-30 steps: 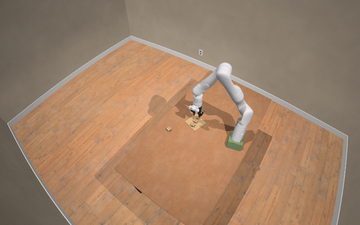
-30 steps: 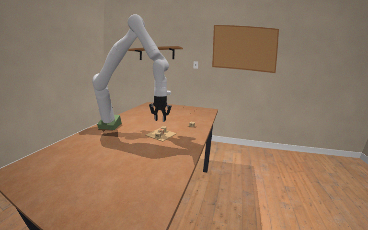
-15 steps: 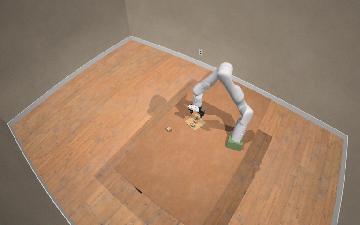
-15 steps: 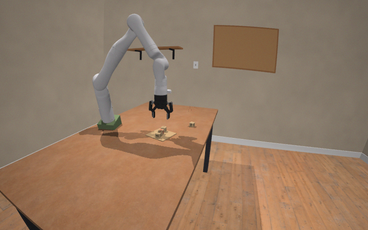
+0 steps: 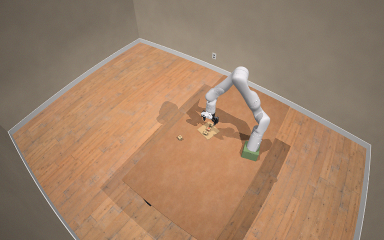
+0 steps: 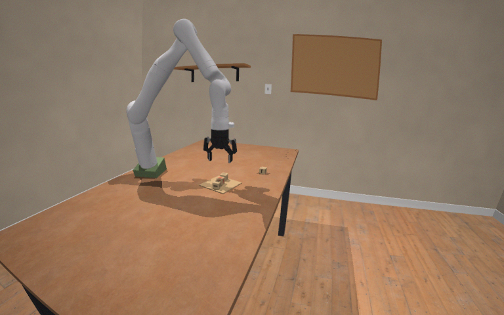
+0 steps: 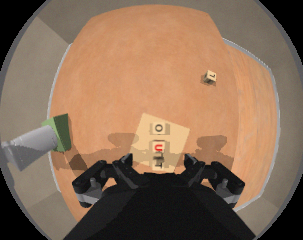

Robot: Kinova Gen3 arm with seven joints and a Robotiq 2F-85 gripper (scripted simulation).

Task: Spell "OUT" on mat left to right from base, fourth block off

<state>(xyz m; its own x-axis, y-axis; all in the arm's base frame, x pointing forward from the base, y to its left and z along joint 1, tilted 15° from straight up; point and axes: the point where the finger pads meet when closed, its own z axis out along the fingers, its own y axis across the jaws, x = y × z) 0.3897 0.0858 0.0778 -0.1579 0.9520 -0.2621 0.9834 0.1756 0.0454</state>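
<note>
The gripper [image 5: 210,121] [image 6: 219,159] [image 7: 158,159] is open and empty, above the mat [image 5: 209,136] [image 6: 233,183] [image 7: 178,135] and clear of the blocks. On the mat, the O block [image 5: 205,132] [image 6: 224,176] [image 7: 159,128], red U block [image 5: 208,128] [image 6: 220,180] [image 7: 158,148] and T block [image 5: 210,124] [image 6: 216,186] [image 7: 158,164] form a close, nearly straight row. From the base they run O, U, T left to right. In the wrist view the U seems to open toward the O; the T's turn is unclear. The fourth block [image 5: 179,137] [image 6: 262,170] [image 7: 210,76] lies off the mat.
The mat lies flat on the brown table [image 5: 173,178] [image 6: 130,241] [image 7: 141,60], turned askew to the row. The arm's green base [image 5: 250,154] [image 6: 149,170] [image 7: 64,132] stands to one side of it. The fourth block is on the far side of the mat from the base, nearer the table's edge.
</note>
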